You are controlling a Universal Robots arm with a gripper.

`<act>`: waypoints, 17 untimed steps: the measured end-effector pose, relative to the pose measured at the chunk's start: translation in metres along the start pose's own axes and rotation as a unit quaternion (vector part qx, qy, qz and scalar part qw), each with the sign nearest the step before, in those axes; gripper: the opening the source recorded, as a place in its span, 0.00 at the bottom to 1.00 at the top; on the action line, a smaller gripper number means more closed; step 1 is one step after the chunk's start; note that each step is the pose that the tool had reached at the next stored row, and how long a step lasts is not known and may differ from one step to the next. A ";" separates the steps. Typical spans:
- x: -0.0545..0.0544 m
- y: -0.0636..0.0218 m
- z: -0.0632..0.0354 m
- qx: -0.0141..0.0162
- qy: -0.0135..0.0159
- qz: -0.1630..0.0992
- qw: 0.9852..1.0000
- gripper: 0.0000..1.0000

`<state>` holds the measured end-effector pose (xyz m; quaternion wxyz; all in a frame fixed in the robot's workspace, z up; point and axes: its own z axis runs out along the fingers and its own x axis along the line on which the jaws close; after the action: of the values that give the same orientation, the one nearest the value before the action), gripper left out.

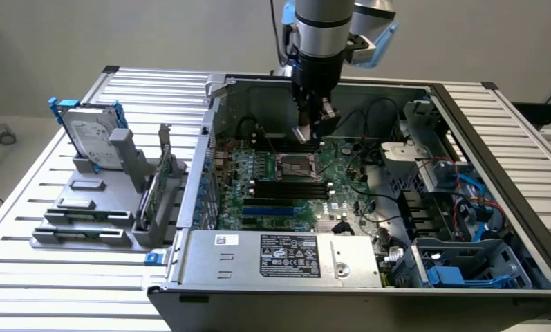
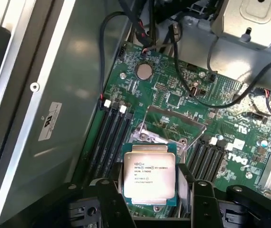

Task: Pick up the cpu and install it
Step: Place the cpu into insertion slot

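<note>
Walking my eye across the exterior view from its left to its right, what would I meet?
Hard drive → upright card → socket → blue caddy.

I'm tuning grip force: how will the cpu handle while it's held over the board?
The cpu looks like a rigid flat plate with a metal lid, so probably stiff and light. Its smooth thin edges might slip in the gripper. Hanging over the motherboard, it could be damaged if dropped.
</note>
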<state>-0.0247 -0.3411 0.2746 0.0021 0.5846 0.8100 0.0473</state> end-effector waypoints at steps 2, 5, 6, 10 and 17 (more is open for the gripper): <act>0.000 -0.0001 0.0003 0.002 0.000 0.013 1.000 0.55; 0.000 -0.0001 0.0008 0.004 -0.001 0.032 0.999 0.55; 0.000 -0.0001 0.0010 0.005 -0.001 0.039 0.999 0.55; 0.000 -0.0001 0.0017 0.008 -0.001 0.064 0.998 0.55; 0.000 -0.0003 0.0035 0.015 -0.002 0.108 0.994 0.55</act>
<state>-0.0247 -0.3411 0.2711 -0.0100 0.6688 0.7425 0.0343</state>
